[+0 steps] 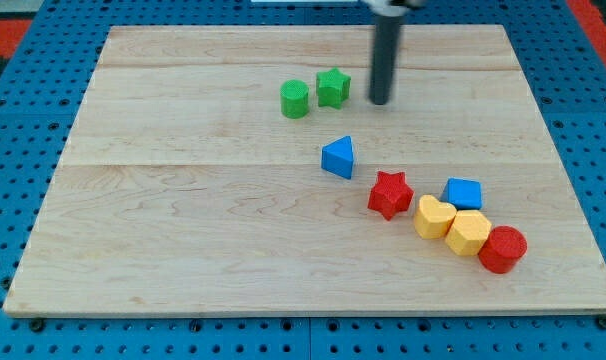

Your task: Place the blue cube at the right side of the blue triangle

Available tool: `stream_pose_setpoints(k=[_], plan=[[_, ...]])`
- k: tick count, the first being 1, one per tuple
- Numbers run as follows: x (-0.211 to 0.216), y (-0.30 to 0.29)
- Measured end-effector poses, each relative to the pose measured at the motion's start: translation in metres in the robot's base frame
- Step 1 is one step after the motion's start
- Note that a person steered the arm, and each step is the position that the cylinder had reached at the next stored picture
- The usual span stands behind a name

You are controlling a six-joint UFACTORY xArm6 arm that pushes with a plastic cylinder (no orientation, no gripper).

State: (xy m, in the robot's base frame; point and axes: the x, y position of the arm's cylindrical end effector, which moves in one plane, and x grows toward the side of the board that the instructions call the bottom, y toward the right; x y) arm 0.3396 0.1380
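The blue cube (463,193) lies on the wooden board at the view's right, just above the yellow blocks. The blue triangle (338,158) lies near the board's middle, to the left of and a little above the cube. The red star (390,194) sits between them, slightly lower. My tip (380,101) stands near the view's top, right of the green star (332,87), above the blue triangle and well apart from both blue blocks.
A green cylinder (295,99) sits left of the green star. A yellow heart-like block (433,216), a yellow hexagon (468,232) and a red cylinder (502,249) form a diagonal row below the blue cube.
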Motion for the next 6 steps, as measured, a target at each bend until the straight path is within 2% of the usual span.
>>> stream_pose_setpoints(k=[1, 2, 3, 4, 5, 6], plan=[[0.032, 0.118], [0.131, 0.146], [0.191, 0.107], [0.195, 0.064], [0.181, 0.055], [0.166, -0.001]])
